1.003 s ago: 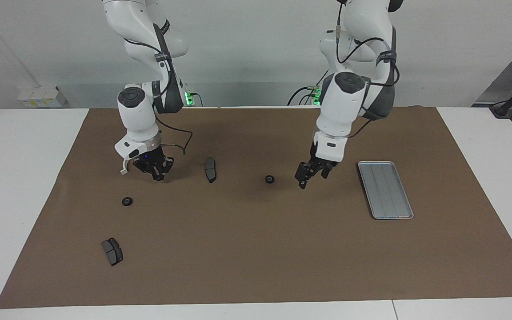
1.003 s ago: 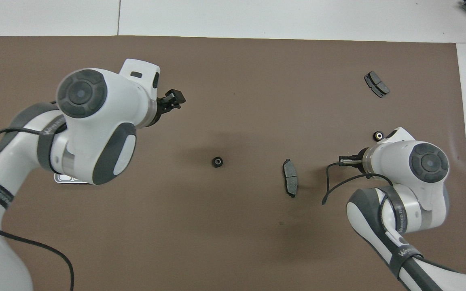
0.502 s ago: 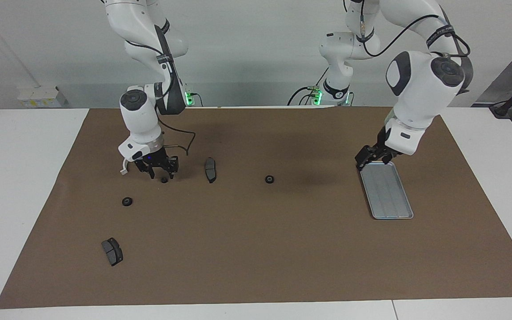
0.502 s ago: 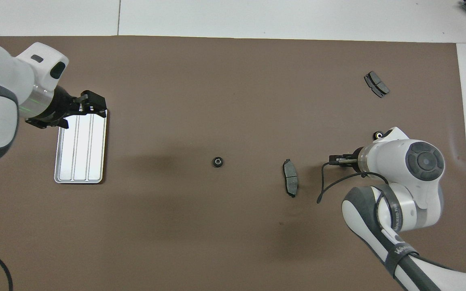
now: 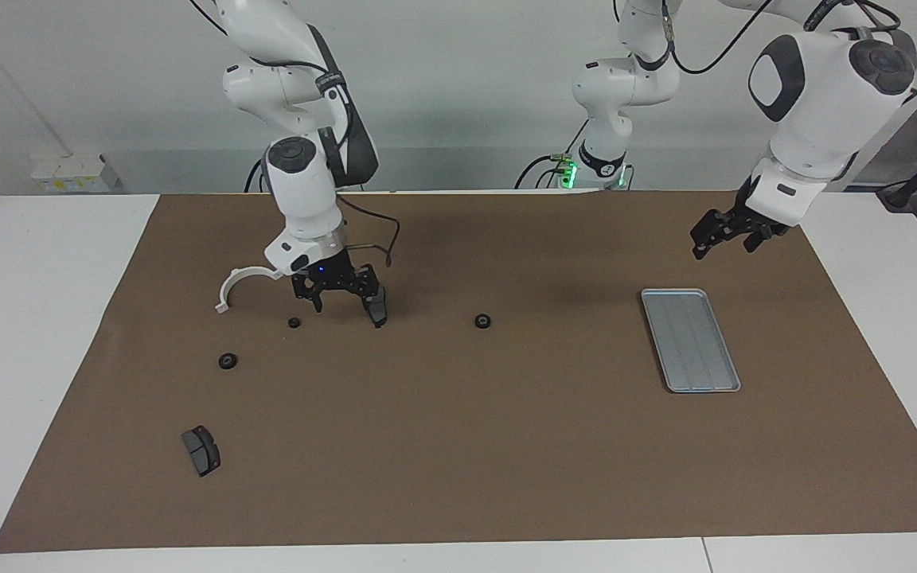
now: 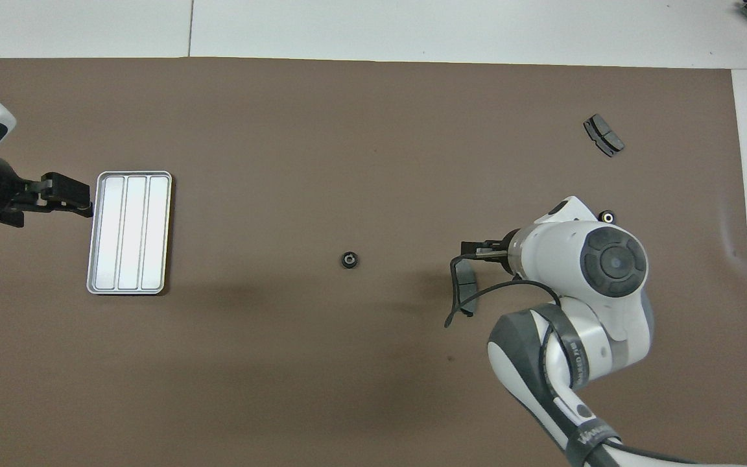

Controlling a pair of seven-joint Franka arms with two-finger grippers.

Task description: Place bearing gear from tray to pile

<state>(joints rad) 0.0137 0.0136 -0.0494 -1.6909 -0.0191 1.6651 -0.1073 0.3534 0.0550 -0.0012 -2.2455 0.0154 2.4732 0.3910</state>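
**A:** Beside the ridged silver-grey metal tray [image 5: 689, 341], facing view: where is the small black ring-shaped bearing gear [image 5: 482, 321]?

**B:** On the surface, between the bare tray and the spread, empty right hand [image 5: 337, 293].

**A:** Overhead?

**B:** The left hand [image 6: 65, 198], spread, hangs beside the tray. I judge the right nearer to the gear.

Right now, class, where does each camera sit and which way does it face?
Facing view: high across the table, looking at the robots; both arms show, bases included.
Overhead view: above the robots' end, looking steeply down; only the arms' forward parts show.
Shared: the tray and the middle bearing gear.
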